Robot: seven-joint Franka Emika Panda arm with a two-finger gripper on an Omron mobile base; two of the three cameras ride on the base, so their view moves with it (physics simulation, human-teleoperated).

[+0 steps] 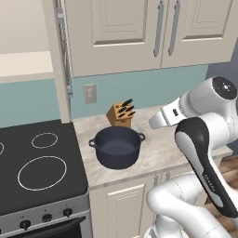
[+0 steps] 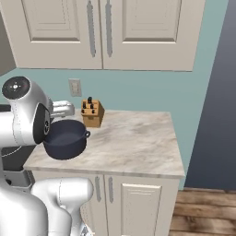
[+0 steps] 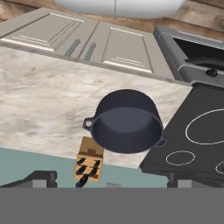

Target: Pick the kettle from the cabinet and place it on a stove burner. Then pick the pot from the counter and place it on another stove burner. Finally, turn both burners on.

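- As the hand view looks down past our hand (image 3: 112,178), we see its two dark fingertips (image 3: 41,178) spread wide apart with nothing between them.
- Ahead of and below the hand sits the pot (image 3: 126,124), dark navy, lidless, upright on the surface (image 3: 39,100); the hand is clear of it, not touching.
- We note the pot's two small side handles; in the left base view the pot (image 1: 117,146) stands near the surface's front edge, close to the cooktop side.
- Just behind the pot, near the wall, stands a wooden knife block (image 1: 122,114) with dark handles; the two are close but apart.
- Beside the surface lies the black glass cooktop (image 1: 28,186), with its stove burners (image 1: 42,172) marked as white rings; those we see are bare.
- Knobs (image 1: 46,217) run along the stove's front panel.
- Above the surface hangs the cabinet (image 2: 106,32), both doors here closed, bar handles vertical.
- A wall outlet (image 2: 74,87) sits on the teal backsplash.
- The kettle: we cannot tell where it is.
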